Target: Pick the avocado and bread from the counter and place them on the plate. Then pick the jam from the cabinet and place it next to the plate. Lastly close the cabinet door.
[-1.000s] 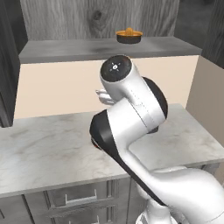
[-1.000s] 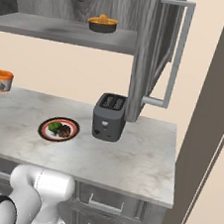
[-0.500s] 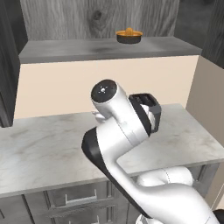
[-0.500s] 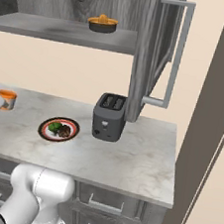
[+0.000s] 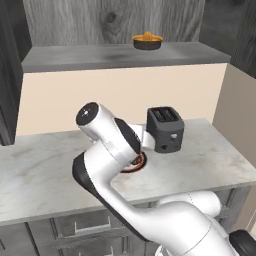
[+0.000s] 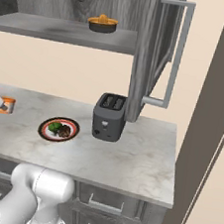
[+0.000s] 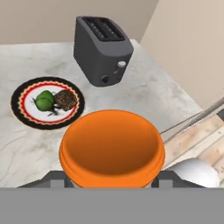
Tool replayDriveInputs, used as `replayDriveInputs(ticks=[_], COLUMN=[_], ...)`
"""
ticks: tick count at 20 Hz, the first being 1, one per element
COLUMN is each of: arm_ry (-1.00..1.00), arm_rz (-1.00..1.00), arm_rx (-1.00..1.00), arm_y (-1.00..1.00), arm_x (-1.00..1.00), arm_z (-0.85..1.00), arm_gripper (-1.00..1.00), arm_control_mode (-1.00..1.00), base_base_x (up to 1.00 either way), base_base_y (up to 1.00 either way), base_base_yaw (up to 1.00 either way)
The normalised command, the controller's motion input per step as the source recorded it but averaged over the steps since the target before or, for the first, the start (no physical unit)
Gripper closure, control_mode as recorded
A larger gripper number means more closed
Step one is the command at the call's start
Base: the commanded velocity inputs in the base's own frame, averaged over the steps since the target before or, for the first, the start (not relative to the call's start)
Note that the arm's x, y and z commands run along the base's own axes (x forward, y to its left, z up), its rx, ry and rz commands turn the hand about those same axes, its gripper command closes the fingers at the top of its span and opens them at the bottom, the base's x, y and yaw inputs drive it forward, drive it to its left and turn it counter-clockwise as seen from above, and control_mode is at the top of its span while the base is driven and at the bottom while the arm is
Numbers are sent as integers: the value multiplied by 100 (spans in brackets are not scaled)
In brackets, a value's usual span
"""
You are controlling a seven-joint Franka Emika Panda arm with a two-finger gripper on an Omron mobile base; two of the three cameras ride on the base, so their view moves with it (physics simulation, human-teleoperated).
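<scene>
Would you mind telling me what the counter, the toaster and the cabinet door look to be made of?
The counter looks like polished marble: pale grey-white with faint darker veins. The toaster seems to be matte dark grey plastic or painted metal, since it is uniform with no strong shine. The cabinet door looks like grey-stained wood, showing streaky grain, and it carries a smooth pale grey bar handle, possibly metal.

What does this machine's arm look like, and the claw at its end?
The arm is glossy white, built of thick rounded tube sections with black bands at the joints and a round dark cap on one elbow. No loose cables show. The claw has two small dark grey fingertips.
</scene>
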Motion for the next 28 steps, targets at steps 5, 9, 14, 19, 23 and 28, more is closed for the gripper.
replayDriveInputs(ticks=[5,9,14,19,23,28], arm_ry=[2,-2,-8,-6,-4,-1], arm_rz=[0,0,0,0,0,0], arm_rx=[0,0,0,0,0,0], arm_y=[14,3,0,0,0,8], arm_x=[31,2,0,9,20,26], arm_z=[-53,-52,-52,-46,-39,-36], arm_gripper=[100,100,100,100,100,100], arm_control_mode=[-100,-100,-100,-100,-100,-100], base_base_x=[0,0,0,0,0,0], base_base_y=[0,0,0,0,0,0], base_base_yaw=[0,0,0,0,0,0])
